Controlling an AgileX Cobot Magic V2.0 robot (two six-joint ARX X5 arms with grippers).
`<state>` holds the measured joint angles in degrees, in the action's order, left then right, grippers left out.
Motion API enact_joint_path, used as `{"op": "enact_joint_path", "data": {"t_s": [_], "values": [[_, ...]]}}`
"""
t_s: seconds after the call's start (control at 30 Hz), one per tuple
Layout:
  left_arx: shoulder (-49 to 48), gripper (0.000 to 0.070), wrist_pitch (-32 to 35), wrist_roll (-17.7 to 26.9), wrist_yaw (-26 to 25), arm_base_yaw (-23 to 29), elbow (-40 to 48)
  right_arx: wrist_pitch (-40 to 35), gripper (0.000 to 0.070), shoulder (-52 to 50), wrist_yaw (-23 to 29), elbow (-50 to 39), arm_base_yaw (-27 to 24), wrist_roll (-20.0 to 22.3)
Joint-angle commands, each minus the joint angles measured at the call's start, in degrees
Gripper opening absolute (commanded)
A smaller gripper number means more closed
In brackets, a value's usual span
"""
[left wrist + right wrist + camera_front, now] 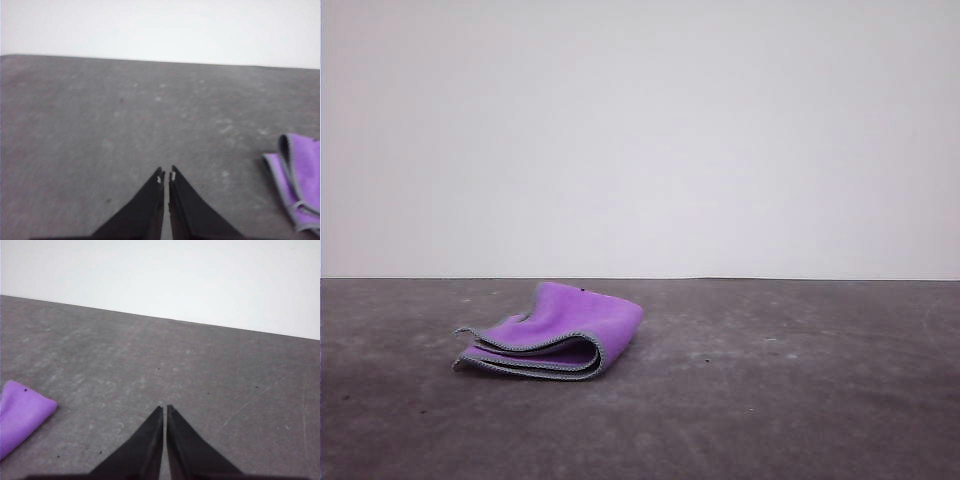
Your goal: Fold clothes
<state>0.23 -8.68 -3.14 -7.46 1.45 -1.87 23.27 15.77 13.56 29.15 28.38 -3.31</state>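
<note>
The left gripper (166,176) showed in its wrist view as two matte black fingers (145,212), each a flat, smooth wedge that was broad at the base and narrowed to a sharp tip. Small pale flecks, like chipped or worn spots, marked the inner edges just at the tips. The right gripper (164,408) looked much the same: a pair of matte black, triangular fingers (190,455) with straight inner edges and slanting outer edges, tapering to fine points. Its tips looked cleaner, with no clear pale marks. No cables, screws, labels or printed markings could be made out on either pair.
</note>
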Motion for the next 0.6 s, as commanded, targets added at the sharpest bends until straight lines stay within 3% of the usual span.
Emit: {"op": "enact_joint_path", "data": {"t_s": [0.0, 0.1, 0.23, 0.57], "values": [[-0.1, 0.0, -0.8, -0.4, 1.2, -0.1, 1.2, -0.8, 0.0004, 0.1, 0.0, 0.4, 0.2, -0.8], [-0.1, 0.0, -2.1, 0.0, 3.6, -1.1, 1.2, -0.7, 0.0004, 0.1, 0.0, 0.4, 0.2, -0.8], [0.0, 0.0, -1.8, -2.6, 3.0, -1.5, 1.1, -0.8, 0.0004, 0.1, 0.0, 0.4, 0.2, -0.8], [0.0, 0.0, -1.9, -2.5, 3.0, -1.5, 1.1, -0.8, 0.0004, 0.1, 0.0, 0.4, 0.2, -0.8]]}}
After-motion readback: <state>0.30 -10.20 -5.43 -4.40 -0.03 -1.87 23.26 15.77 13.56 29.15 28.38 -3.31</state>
